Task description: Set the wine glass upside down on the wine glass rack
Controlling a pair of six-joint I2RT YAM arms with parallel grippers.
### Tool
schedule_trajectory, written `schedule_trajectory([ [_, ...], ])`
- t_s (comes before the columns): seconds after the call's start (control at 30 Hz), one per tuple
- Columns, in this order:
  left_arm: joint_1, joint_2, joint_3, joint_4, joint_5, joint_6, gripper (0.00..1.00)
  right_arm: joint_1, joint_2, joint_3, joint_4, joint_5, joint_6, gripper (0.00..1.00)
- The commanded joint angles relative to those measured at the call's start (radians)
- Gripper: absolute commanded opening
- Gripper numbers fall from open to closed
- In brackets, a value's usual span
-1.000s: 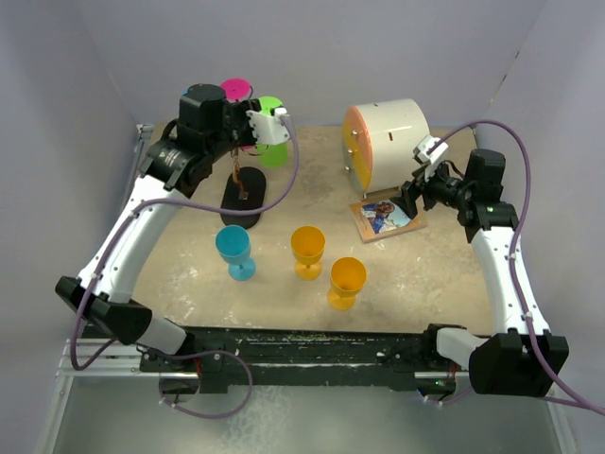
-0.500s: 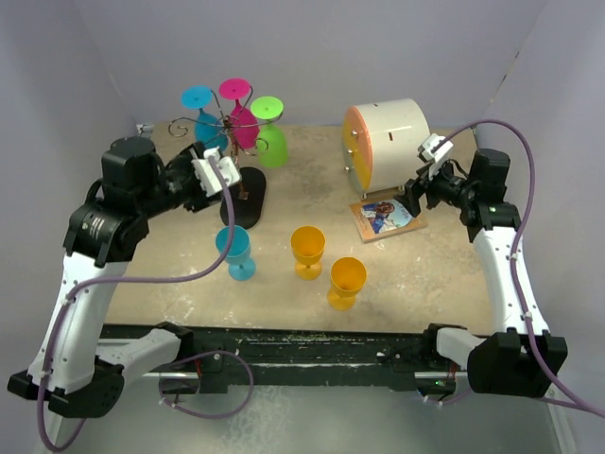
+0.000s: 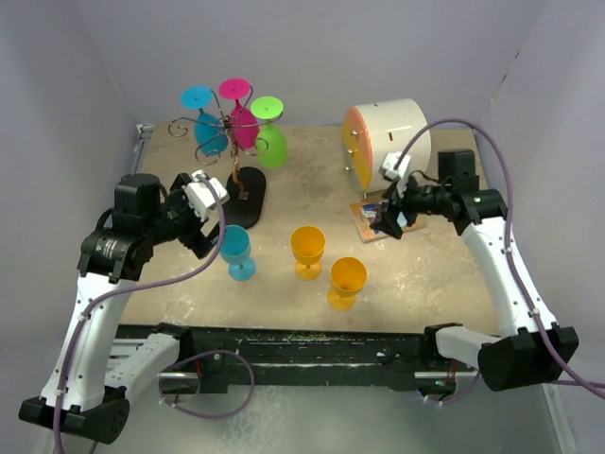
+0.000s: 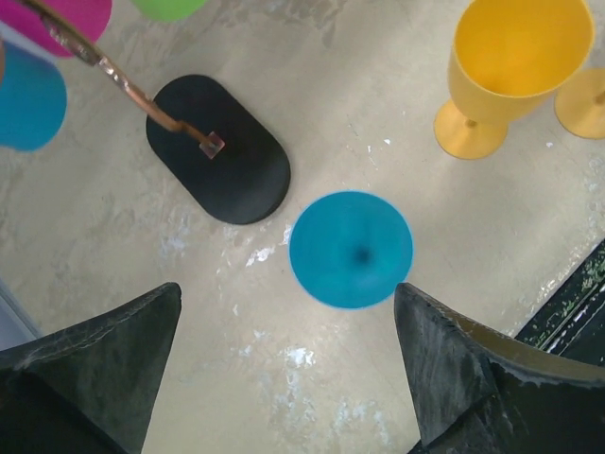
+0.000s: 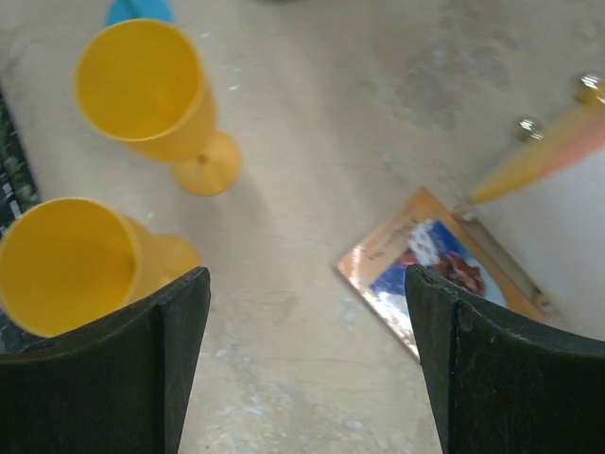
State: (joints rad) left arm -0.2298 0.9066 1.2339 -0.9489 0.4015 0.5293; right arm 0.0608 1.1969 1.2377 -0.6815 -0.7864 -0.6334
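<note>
A: How do the fingers of the left gripper (image 4: 286,303) stand?

B: Spread wide, with nothing in them. The blue wine glass (image 4: 351,249) stands upright on the table under the gap, nearer the finger on the right of the wrist view.

A: So what is the danger?

B: Lowered as it hangs, that finger could clip the rim and tip the glass toward the nearest yellow glass (image 4: 515,71), just beyond it. The wine glass rack (image 3: 227,128) has its black base (image 4: 217,149) just past the other finger, and three glasses already hang there. A careless swing could knock one loose.

A: And the right gripper (image 5: 307,284)?

B: Fingers apart, empty, with a picture card (image 5: 425,255) beyond one finger.
</note>
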Motion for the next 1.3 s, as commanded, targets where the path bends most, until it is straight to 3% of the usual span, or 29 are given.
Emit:
schedule_trajectory([
  [0.0, 0.07, -0.03, -0.026, 0.083, 0.023, -0.096, 0.99, 0.166, -0.039, 0.035, -0.175, 0.051, -0.076, 0.86],
  [0.27, 0.173, -0.041, -0.034, 0.151, -0.062, -0.138, 0.99, 0.406, 0.005, 0.016, -0.21, 0.193, -0.023, 0.83],
  [0.43, 0.194, -0.025, -0.016, 0.156, -0.072, -0.144, 0.99, 0.484, 0.031, -0.02, -0.205, 0.284, 0.0, 0.8],
  [0.67, 0.237, -0.012, -0.008, 0.158, -0.028, -0.157, 0.99, 0.536, 0.075, -0.048, -0.178, 0.336, 0.029, 0.68],
  [1.1, 0.241, 0.043, 0.034, 0.177, -0.064, -0.181, 0.99, 0.548, 0.11, -0.056, -0.179, 0.345, 0.015, 0.27],
  [1.27, 0.241, 0.047, 0.038, 0.198, -0.112, -0.205, 0.99, 0.547, 0.098, -0.058, -0.234, 0.319, -0.012, 0.05],
])
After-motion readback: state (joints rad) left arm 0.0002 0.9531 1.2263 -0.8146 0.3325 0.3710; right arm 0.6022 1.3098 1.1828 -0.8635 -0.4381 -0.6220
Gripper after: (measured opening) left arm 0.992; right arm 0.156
